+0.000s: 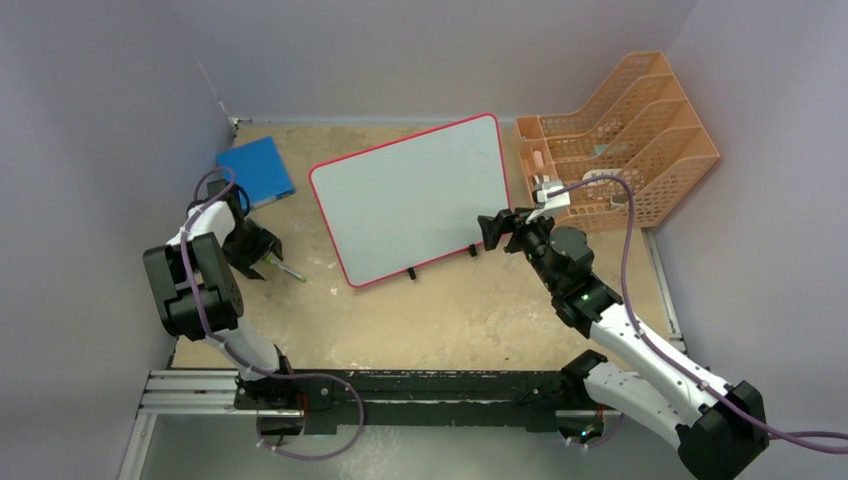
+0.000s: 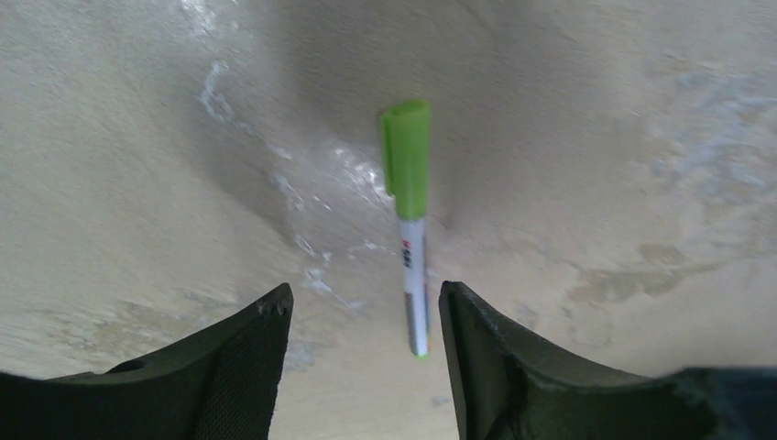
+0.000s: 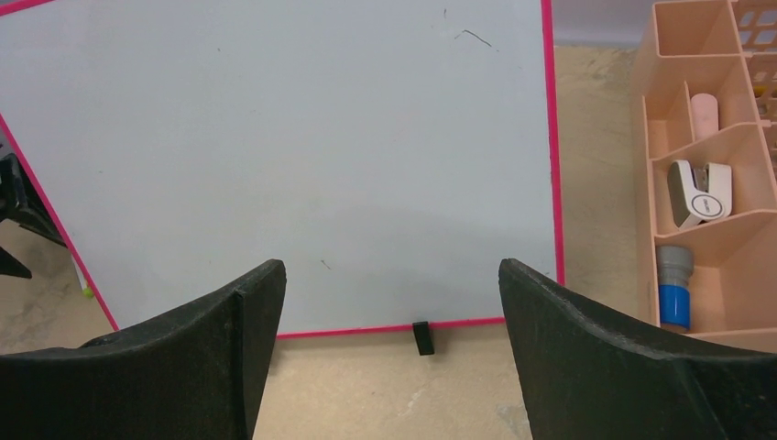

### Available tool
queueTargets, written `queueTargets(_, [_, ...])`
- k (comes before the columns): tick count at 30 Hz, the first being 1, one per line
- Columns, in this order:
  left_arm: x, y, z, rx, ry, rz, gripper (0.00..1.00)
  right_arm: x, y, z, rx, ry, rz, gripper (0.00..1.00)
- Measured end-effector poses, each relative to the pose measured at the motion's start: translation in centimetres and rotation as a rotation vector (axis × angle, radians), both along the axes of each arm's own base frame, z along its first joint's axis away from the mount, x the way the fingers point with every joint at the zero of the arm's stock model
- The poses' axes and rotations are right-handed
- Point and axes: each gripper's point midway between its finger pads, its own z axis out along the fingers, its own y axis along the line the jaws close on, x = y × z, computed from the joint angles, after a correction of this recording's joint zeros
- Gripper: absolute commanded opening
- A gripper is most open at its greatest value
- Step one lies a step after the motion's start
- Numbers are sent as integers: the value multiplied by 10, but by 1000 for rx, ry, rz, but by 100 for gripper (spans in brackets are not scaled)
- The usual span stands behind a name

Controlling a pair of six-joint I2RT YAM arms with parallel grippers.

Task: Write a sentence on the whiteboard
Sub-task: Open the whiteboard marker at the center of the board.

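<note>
Tabletop (image 1: 450,310): whiteboard (image 3: 302,156) ahead of right end effector (image 3: 389,270), spread; left end effector (image 2: 366,291) spread.

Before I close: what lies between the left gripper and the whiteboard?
A green-capped marker on the table, between the open fingers of the left gripper in its wrist view; the top view shows bare table from it to the whiteboard.

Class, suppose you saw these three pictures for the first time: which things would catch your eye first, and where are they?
The big red-rimmed whiteboard sits in the middle of the table, its face almost bare, with the right gripper open before its near edge. A green marker lies on the table between the fingers of the open left gripper. An orange file rack stands at the far right.
</note>
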Motion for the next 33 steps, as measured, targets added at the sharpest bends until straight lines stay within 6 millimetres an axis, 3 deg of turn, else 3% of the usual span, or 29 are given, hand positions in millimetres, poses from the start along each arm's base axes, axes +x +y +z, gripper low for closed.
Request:
queueTargets(6, [-6, 8, -18, 31, 72, 9, 48, 0, 1, 2, 9, -13, 6, 88])
queueTargets(19, [14, 12, -25, 25, 46, 8, 32, 0, 1, 3, 11, -20, 7, 88])
queueTargets(20, [14, 12, -25, 25, 46, 8, 32, 0, 2, 3, 10, -19, 7, 89])
queueTargets(23, [14, 13, -26, 27, 47, 9, 47, 1, 2, 0, 5, -14, 7, 88])
queueTargets(33, [20, 17, -14, 55, -1, 12, 48, 2, 3, -3, -1, -6, 8, 89])
